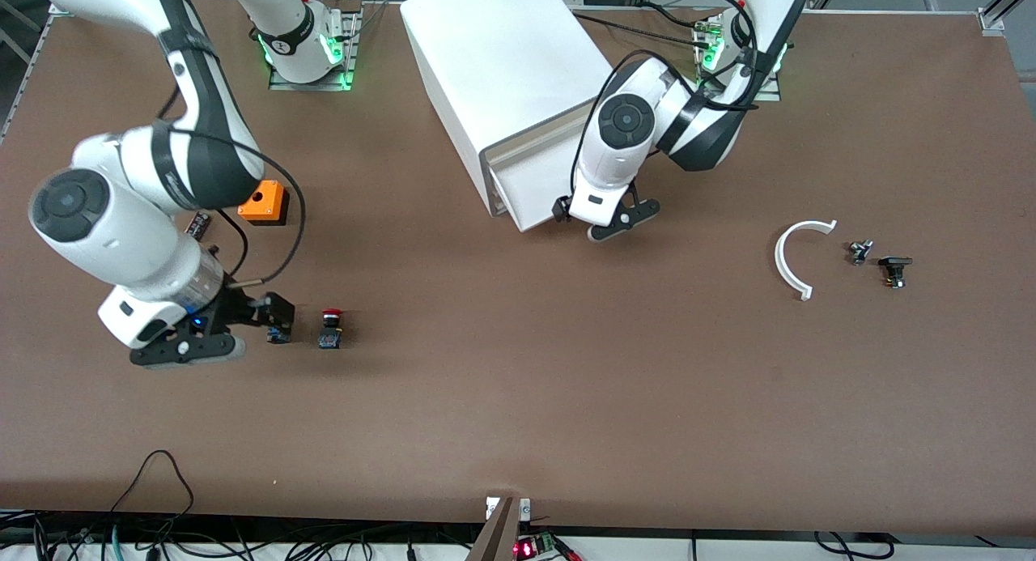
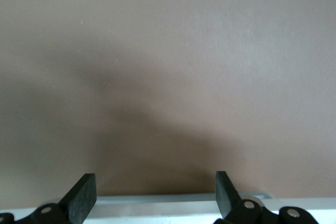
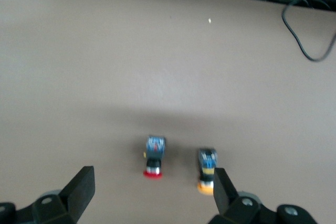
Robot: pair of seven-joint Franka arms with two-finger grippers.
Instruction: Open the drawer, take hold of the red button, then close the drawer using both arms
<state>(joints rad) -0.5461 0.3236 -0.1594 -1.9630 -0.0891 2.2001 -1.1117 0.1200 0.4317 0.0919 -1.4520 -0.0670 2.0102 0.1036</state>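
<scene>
The white cabinet [image 1: 502,67] stands at the middle of the table near the arms' bases. One drawer [image 1: 530,193] sticks out a little from its front. My left gripper [image 1: 603,214] is open at the drawer's front edge. In the left wrist view the pale edge [image 2: 184,203] runs between the spread fingers of the left gripper [image 2: 155,195]. The red-capped button [image 1: 331,326] lies on the table toward the right arm's end. My right gripper [image 1: 267,314] is open and empty well above the table beside it. In the right wrist view the button [image 3: 154,162] lies ahead of the right gripper [image 3: 152,192], between its fingers.
A yellow-capped button [image 1: 279,333] lies by one right finger and also shows in the right wrist view [image 3: 207,170]. An orange box [image 1: 264,202] and a small dark part [image 1: 198,223] lie near the right arm. A white curved piece [image 1: 797,257] and two small parts [image 1: 878,261] lie toward the left arm's end.
</scene>
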